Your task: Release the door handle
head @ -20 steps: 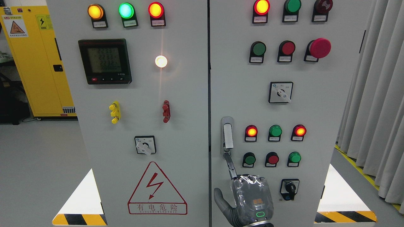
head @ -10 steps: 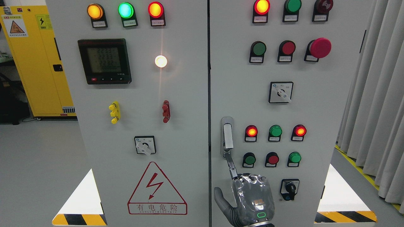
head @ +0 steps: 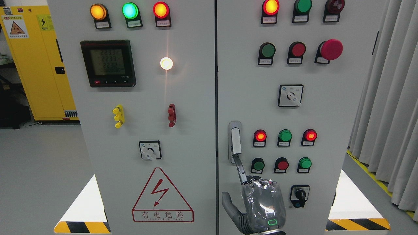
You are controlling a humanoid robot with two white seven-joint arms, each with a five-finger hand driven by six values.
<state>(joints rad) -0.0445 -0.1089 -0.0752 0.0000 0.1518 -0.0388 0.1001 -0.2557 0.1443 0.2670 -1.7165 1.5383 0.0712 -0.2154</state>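
Observation:
A silver lever handle [head: 235, 141] stands upright on the left edge of the right cabinet door [head: 326, 130], which is shut flush with the left door. My right hand [head: 261, 202], wrapped in clear plastic, rises from the bottom edge just below the handle, its back towards the camera. Its index finger [head: 241, 170] points straight up and its tip meets the handle's lower end. The thumb [head: 228, 204] is spread out to the left and the other fingers are bent at the knuckles. Nothing is held. The left arm does not show.
Around the handle sit lit red and green buttons [head: 285, 135], a key switch [head: 298, 195] and a rotary selector [head: 290, 95]. The left door [head: 147, 195] carries a meter and a red hazard triangle. A yellow cabinet [head: 36, 65] stands at the back left, grey curtains [head: 388, 114] hang at the right.
My right hand has crept slightly up and to the right, and its index fingertip has risen to the handle's lower end. The handle and door have not moved.

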